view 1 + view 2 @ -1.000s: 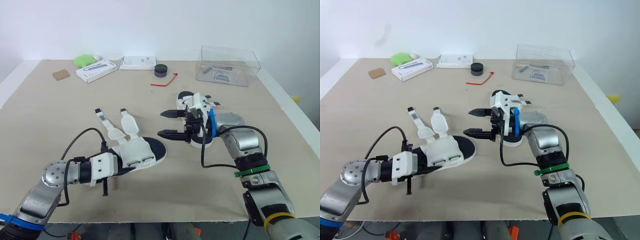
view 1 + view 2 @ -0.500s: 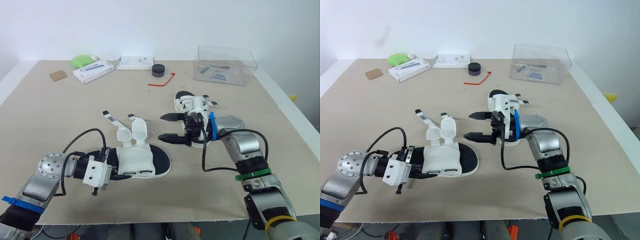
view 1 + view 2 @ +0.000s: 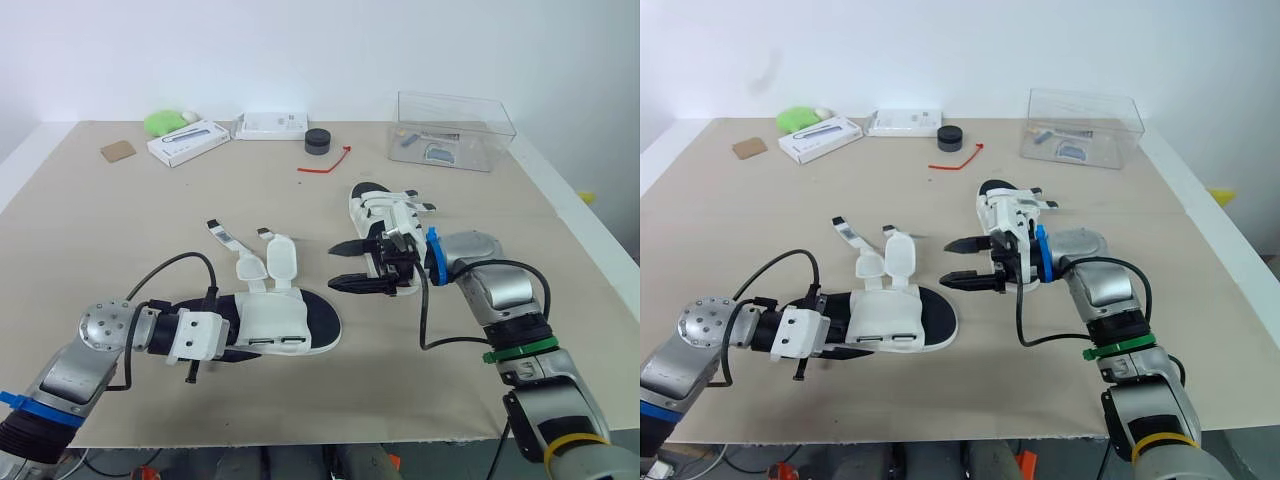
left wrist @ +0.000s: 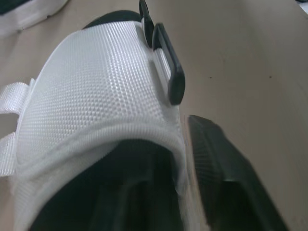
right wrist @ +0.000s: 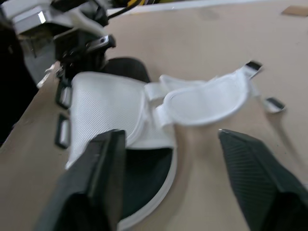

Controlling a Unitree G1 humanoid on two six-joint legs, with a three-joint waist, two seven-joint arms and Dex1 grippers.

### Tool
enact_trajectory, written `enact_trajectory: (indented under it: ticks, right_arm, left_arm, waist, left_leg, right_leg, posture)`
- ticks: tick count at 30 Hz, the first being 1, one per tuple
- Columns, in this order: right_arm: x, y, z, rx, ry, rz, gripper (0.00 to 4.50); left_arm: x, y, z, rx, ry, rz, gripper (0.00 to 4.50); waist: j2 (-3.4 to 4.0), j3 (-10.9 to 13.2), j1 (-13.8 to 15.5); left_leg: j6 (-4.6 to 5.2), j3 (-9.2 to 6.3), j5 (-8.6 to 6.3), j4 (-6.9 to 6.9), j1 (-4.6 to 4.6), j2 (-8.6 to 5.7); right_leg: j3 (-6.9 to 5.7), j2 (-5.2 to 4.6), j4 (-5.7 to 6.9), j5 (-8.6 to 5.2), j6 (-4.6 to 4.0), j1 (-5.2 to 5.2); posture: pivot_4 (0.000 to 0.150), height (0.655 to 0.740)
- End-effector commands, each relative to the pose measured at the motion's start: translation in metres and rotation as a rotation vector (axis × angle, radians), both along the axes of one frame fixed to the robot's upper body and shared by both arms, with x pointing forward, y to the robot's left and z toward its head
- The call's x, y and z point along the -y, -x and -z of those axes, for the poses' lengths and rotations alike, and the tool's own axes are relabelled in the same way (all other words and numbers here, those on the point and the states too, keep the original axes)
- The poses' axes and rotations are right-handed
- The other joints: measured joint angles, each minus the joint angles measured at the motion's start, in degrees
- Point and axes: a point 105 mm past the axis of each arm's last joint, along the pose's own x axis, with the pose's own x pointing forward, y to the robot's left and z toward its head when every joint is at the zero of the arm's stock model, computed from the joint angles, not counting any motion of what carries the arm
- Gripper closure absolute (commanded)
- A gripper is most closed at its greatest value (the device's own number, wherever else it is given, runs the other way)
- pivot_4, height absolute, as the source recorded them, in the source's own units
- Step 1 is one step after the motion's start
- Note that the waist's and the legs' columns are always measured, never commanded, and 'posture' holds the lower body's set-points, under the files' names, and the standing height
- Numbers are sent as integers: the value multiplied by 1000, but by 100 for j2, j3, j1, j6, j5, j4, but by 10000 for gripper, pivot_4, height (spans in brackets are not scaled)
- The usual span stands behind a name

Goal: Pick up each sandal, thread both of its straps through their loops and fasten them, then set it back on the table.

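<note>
Reading the head views first: the near sandal (image 3: 285, 318) lies flat on the table (image 3: 120, 230) with its toe toward the right gripper (image 3: 335, 268). The left gripper (image 3: 205, 338) is at its heel end. Both straps (image 3: 280, 258) stand up unthreaded on the far side of the upper. The right gripper hovers just off the toe, spread wide and holding nothing. The second sandal (image 3: 378, 208) sits close behind it.

Left wrist view: the mesh upper is close in, with the black loops (image 4: 166, 72) on its edge. One finger (image 4: 221, 163) lies against the sole's outer side. The other is hidden under the upper, so I judge this a release of the heel without seeing it whole.

Right wrist view: the fingers (image 5: 103, 178) are far apart with the sandal framed between them, and the straps lie on the side away from the loops.

Judgement: the step in hand is closing the right gripper at the toe.
- Later, pinch the first strap near its dark tip, not mid-web, so the end stays stiff enough to feed.
- Left arm: regrip the heel and tilt a loop toward the incoming strap.
</note>
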Motion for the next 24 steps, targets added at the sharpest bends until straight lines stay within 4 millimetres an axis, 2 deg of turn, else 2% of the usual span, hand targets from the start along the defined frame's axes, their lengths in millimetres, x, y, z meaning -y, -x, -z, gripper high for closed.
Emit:
enact_trajectory:
  ticks: [1,2,3,4,10,13,17,20,24]
  right_arm:
    - [-3,9,-9,39,12,-66,29244]
    - [-3,10,-8,36,18,-74,34303]
    - [-4,12,-7,34,25,-83,38010]
    - [-4,14,-5,32,29,-89,44010]
    - [-11,23,4,17,37,-95,44609]
    - [-14,29,16,5,73,-105,44609]
    - [-23,31,38,-5,141,-76,44609]
    - [-27,26,43,6,153,-44,44609]
    - [-27,19,47,16,178,-25,44609]
  left_arm:
    - [-2,6,-12,-11,-4,12,15856]
    - [-3,7,-12,-29,-8,8,10638]
    - [-4,8,-15,-51,9,-10,7225]
    - [-5,9,-19,-74,29,-28,1220]
    - [-13,14,-51,-206,115,-130,507]
    - [-19,16,-64,-316,172,-192,507]
    - [-30,2,-77,-408,299,-320,507]
    - [-32,-5,-79,-451,341,-382,507]
    - [-43,-37,-79,-427,448,-554,507]
  waist:
    - [0,0,0]
    - [0,0,0]
    - [0,0,1]
    - [0,1,3]
    - [-3,3,5]
    - [-4,3,6]
    - [-6,3,7]
    - [-5,4,-1]
    - [-6,4,12]
  left_leg:
    - [0,-1,0,0,-1,0]
    - [0,-1,0,0,-2,1]
    - [0,-1,0,0,-3,1]
    - [0,-2,0,0,-3,0]
    - [0,-5,0,0,-8,-1]
    - [0,-4,0,1,-6,-4]
    - [0,-9,0,0,-4,-1]
    - [-2,-6,1,1,-2,-1]
    - [-5,-5,3,3,3,-8]
  right_leg:
    - [-1,1,0,0,0,-1]
    - [-1,1,0,-1,-1,-1]
    - [-1,1,0,-1,-1,-2]
    - [-1,0,0,-2,0,-2]
    - [-3,-5,0,-21,31,-3]
    - [-3,-6,1,-23,36,-2]
    - [-5,-2,1,-26,35,-1]
    - [-4,1,4,-26,34,-2]
    - [-3,-4,8,-20,23,1]
  posture:
    - [1500,7400]
    - [1500,7400]
    - [1500,7400]
    - [1500,7400]
    - [1500,7400]
    - [1500,7400]
    - [1500,7400]
    - [1500,7400]
    - [1500,7400]
